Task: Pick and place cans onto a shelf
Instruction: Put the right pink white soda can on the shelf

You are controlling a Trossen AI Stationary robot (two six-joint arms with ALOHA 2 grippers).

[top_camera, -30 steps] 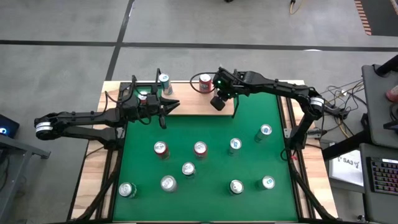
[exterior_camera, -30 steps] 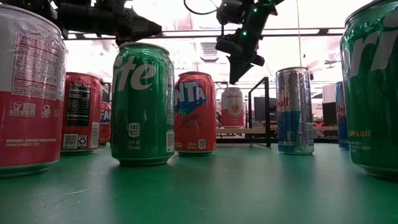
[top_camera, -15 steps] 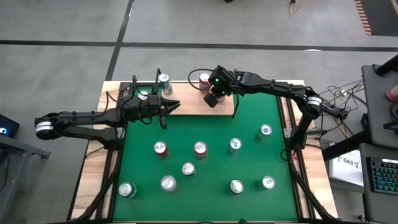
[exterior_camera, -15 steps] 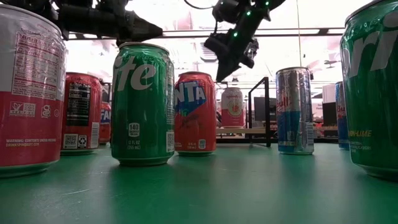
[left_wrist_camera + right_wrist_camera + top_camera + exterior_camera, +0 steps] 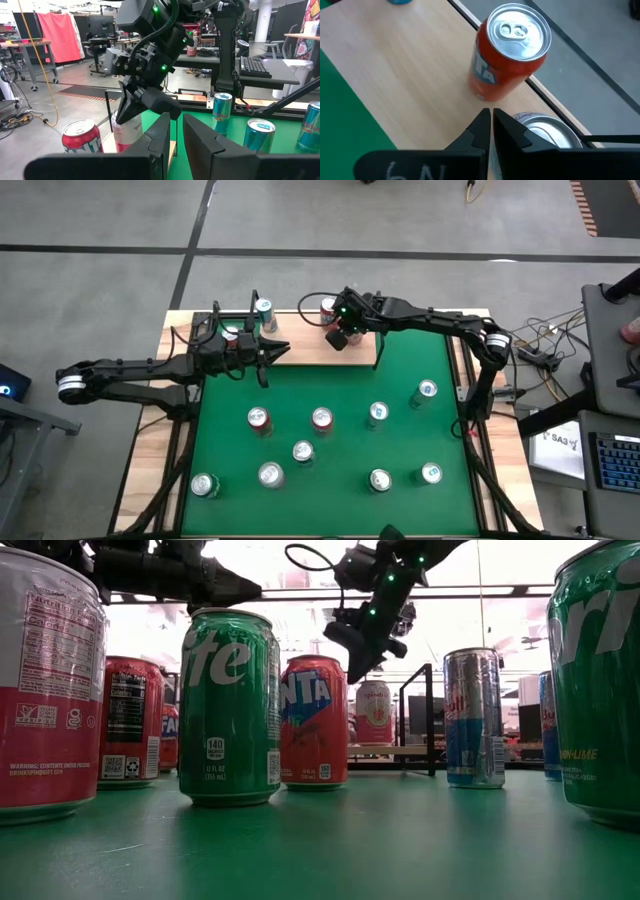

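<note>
The shelf (image 5: 300, 350), a light-wood board, lies along the table's far edge. A red can (image 5: 512, 50) and a pink-white can (image 5: 125, 137) stand upright on it, and a blue-silver can (image 5: 264, 308) farther left. My right gripper (image 5: 489, 125) is shut and slants down over the shelf, its tips at the pink-white can's top (image 5: 545, 131). The right arm hides part of that can in the high view. My left gripper (image 5: 176, 137) is shut on nothing, level above the shelf's left part, pointing at the right gripper (image 5: 127, 112). My right gripper's shut fingertips (image 5: 352, 678) stand at the rim of the pink-white can's top (image 5: 374, 685), coming from above and slanting toward the table's left. I cannot tell whether they touch it. The can stands upright on the shelf.
Several cans stand upright on the green table (image 5: 330, 380), among them a red one (image 5: 259, 418), another red one (image 5: 321, 417) and a green one (image 5: 377, 412). A black wire upright (image 5: 430, 720) rises at the shelf's right end.
My right gripper has gone toward the table's left edge and a little toward the far edge, staying over the shelf. It has tipped and sunk a little, staying shut. The cans have kept their places.
</note>
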